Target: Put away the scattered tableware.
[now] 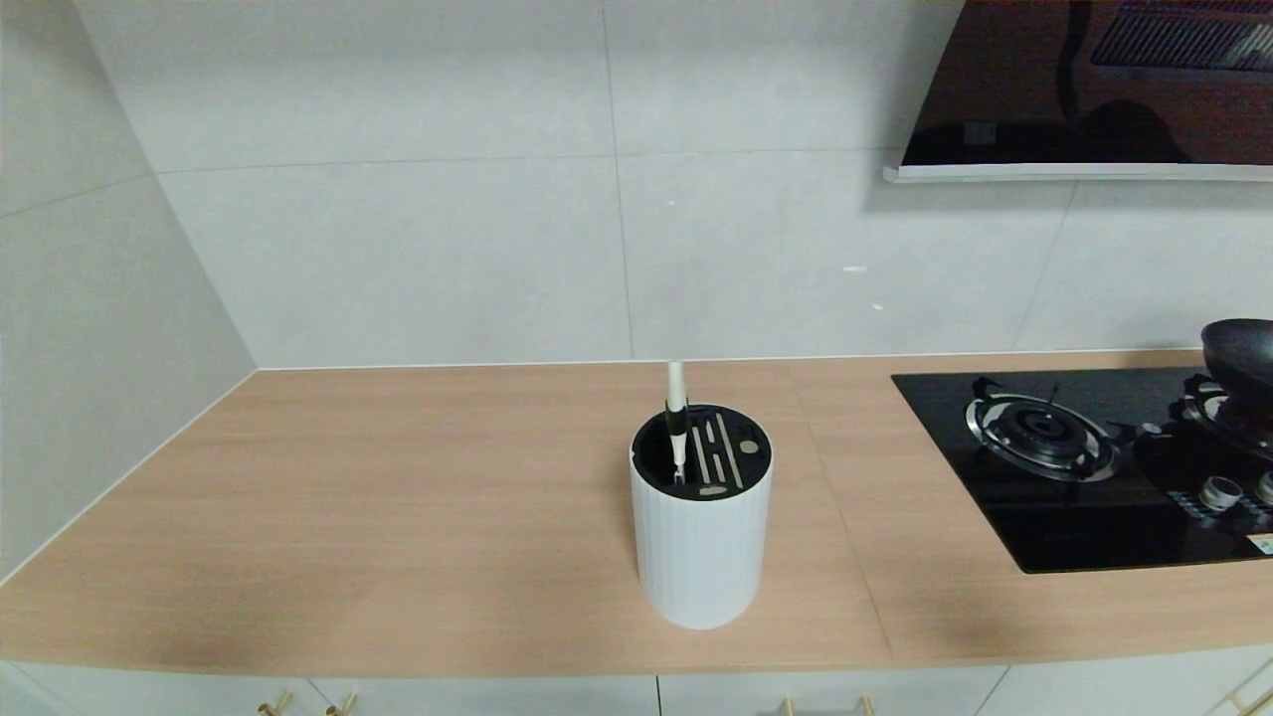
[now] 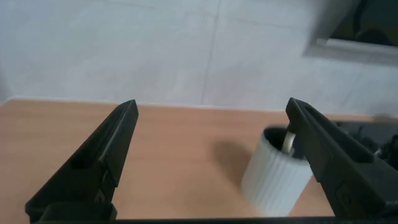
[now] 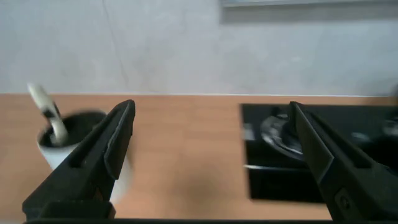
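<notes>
No text, number or sign can be read.

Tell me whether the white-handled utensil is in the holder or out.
In. The utensil stands inside the white holder, handle sticking up past the rim.

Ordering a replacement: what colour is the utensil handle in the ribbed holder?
Cream utensil handle with a black band; best in head view.

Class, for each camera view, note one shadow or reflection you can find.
Head view: the glossy range hood mirrors dark shapes and shades the wall beneath it. Left wrist view: a soft shadow lies on the counter beside the white holder. Right wrist view: the black cooktop shows a pale glint near its burner.
</notes>
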You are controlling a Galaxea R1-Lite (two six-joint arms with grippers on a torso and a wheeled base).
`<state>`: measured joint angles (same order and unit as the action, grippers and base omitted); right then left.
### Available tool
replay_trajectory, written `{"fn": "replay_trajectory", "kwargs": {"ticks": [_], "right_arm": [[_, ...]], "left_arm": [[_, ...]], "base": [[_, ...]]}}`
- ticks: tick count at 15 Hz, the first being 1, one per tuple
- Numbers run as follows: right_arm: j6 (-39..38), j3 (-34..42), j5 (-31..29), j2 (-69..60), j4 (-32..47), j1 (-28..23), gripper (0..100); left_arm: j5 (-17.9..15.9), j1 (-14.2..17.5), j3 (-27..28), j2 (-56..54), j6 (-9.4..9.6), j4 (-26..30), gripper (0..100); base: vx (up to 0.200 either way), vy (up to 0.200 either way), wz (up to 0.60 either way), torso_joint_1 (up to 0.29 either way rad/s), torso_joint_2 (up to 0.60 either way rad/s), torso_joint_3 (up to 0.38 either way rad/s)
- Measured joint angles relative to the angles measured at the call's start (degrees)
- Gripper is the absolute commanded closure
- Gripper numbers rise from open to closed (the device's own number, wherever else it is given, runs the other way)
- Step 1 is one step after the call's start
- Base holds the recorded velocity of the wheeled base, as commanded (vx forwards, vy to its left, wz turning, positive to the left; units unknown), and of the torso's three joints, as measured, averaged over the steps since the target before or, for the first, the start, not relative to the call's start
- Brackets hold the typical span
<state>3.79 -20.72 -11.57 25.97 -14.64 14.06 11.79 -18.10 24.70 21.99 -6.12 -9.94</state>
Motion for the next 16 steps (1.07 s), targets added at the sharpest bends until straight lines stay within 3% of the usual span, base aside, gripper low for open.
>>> {"fn": "replay_trajectory", "kwargs": {"ticks": [1,3,6,9,11,14,16], "right_arm": [[1.65,0.30,0.05,-5.30,4.71,-1.83,0],[4.11,0.88,-0.13,-13.62,10.02,-5.13,0],[3.90,1.94,0.44,-19.25,9.09,-9.62,0],[2.22,6.06,3.28,-23.97,11.58,-13.42,0],[-2.65,10.28,5.63,-25.22,11.28,-13.96,0],[-4.66,18.44,10.20,-25.86,10.00,-14.10,0],[-4.61,20.18,12.32,-25.97,13.31,-14.15,0]], "left_arm": [[-1.30,2.10,-0.09,-4.90,1.06,4.02,0],[-1.17,6.28,-0.09,-11.54,3.04,6.46,0],[-1.12,11.89,-0.94,-15.41,3.17,6.46,0],[-3.47,16.74,-4.01,-19.60,4.02,9.61,0],[-2.22,17.77,-9.19,-21.11,4.79,10.01,0],[-1.96,18.10,-19.97,-21.92,7.56,9.67,0],[-4.66,18.15,-23.58,-22.04,8.03,8.05,0]], "base": [[0.000,0.000,0.00,0.000,0.00,0.000],[0.000,0.000,0.00,0.000,0.00,0.000],[0.000,0.000,0.00,0.000,0.00,0.000],[0.000,0.000,0.00,0.000,0.00,0.000],[0.000,0.000,0.00,0.000,0.00,0.000],[0.000,0.000,0.00,0.000,0.00,0.000],[0.000,0.000,0.00,0.000,0.00,0.000]]}}
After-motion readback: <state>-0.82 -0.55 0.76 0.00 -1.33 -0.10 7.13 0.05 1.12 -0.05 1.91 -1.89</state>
